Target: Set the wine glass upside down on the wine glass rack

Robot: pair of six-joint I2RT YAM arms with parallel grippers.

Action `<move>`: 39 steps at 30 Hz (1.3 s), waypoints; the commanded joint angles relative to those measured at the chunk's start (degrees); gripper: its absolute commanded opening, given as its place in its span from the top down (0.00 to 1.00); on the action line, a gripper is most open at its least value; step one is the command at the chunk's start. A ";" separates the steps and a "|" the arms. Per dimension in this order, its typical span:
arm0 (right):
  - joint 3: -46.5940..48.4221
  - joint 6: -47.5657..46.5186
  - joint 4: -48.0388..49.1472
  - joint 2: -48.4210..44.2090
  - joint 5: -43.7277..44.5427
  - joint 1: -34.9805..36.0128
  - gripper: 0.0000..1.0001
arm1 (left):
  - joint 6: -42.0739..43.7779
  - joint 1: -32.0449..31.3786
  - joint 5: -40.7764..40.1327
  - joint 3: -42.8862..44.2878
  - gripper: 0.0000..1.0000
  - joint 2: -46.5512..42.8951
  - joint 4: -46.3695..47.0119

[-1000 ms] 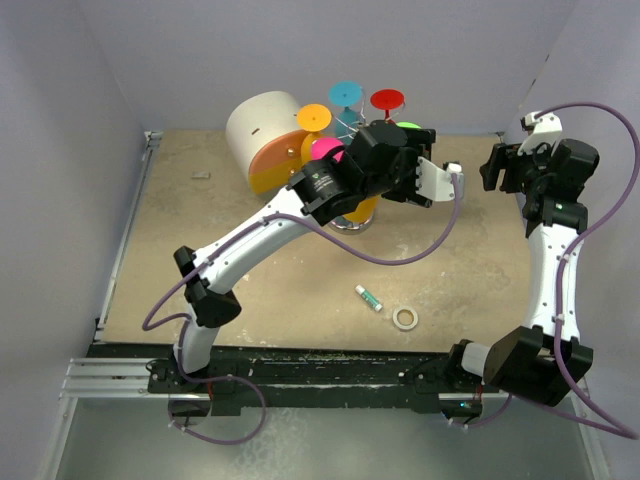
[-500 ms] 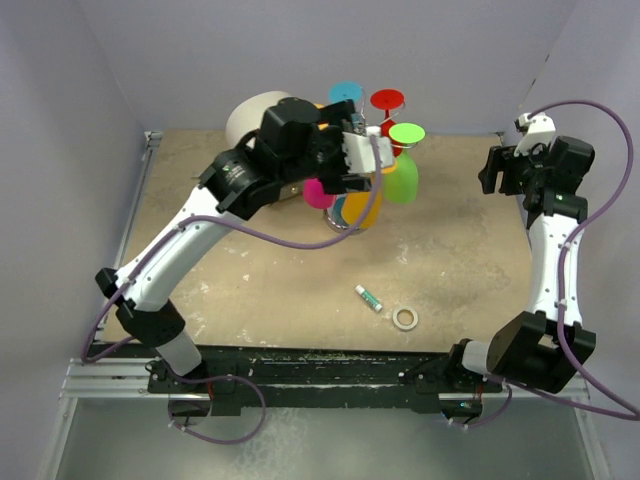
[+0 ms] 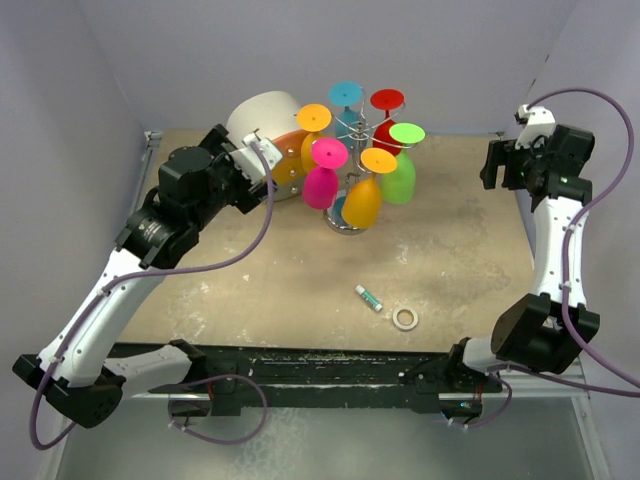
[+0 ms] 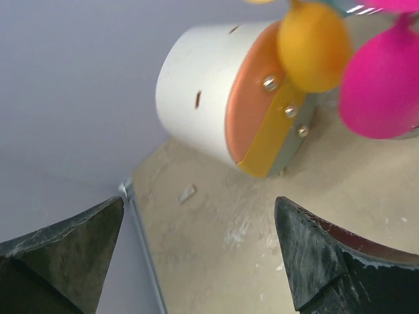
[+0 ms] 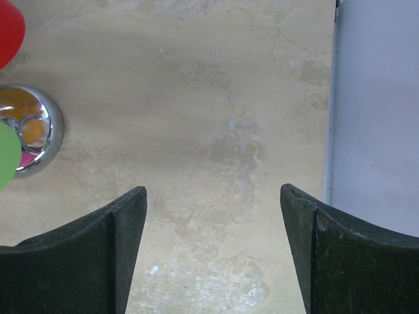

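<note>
Left gripper point(image 3: 258, 152) is gaping wide and empty, pointing at the box point(image 3: 262, 122) just left of the rack point(image 3: 352, 150). The wrist view is showing nothing between my fingers point(image 4: 72, 242), only box, bowls and table. Right gripper point(image 3: 497, 165) is also standing apart, holding nothing, sitting high at the far right edge well apart from everything, likely so it isn't crowding the left arm. No glass is lying on the table point(image 3: 250, 290) or sitting in either gripper. Six glasses are hanging bowl-down, feet up, caught in the rack's curled arms: pink point(image 3: 320, 185), orange point(image 3: 362, 200), green point(image 3: 400, 178), red point(image 3: 387, 99), blue point(image 3: 347, 94), yellow point(image 3: 313, 118) at back left. I can't tell which one is the task glass. Hanging by the foot is what's holding them inverted and clear of the table. I'm judging the placement done. My worry now is open fingers near the pink bowl, where a careless swing could knock it off. The rack's chrome base point(image 5: 29, 131) is standing flat on the table. The surface is looking like a beige scuffed board with white smears. A small tube point(image 3: 369, 297) and a tape roll point(image 3: 405, 318) are lying near the front, well apart from the rack. Plain pale walls point(image 3: 120, 60) are closing in three sides.
</note>
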 commanded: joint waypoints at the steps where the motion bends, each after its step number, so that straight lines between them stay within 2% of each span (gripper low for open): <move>1: -5.19 2.61 5.62 -5.03 2.22 2.95 0.11 | -17.41 6.64 -12.05 -5.61 0.01 -1.18 8.56; 4: -8.85 1.57 9.58 -9.52 4.88 2.99 0.08 | -25.86 11.75 -7.72 -7.33 0.01 -2.23 6.51; 7: -12.34 4.09 13.16 -13.91 4.40 2.97 0.03 | -28.83 16.15 -4.76 -9.63 0.01 -4.15 7.94; 9: -14.77 6.54 15.49 -16.67 5.26 2.95 0.00 | -27.94 17.37 -5.49 -11.07 0.01 -5.85 9.62; 13: -17.38 10.64 15.61 -20.68 6.70 2.96 0.00 | -26.66 18.42 -8.44 -12.73 0.01 -9.70 11.49; 17: -16.99 6.98 11.44 -23.07 4.89 2.90 0.00 | -28.60 18.69 -11.39 -16.66 0.01 -14.59 13.30; 20: -16.02 3.62 6.69 -24.05 3.23 3.01 0.00 | -27.24 19.51 -6.54 -20.44 0.01 -18.52 14.35; 25: -16.87 4.88 5.86 -28.56 3.36 2.98 0.00 | -25.38 19.77 -0.07 -21.41 0.01 -22.90 11.89; 39: -18.63 2.07 7.18 -36.32 3.20 2.98 0.00 | -25.97 24.41 7.97 -19.18 0.01 -24.20 7.55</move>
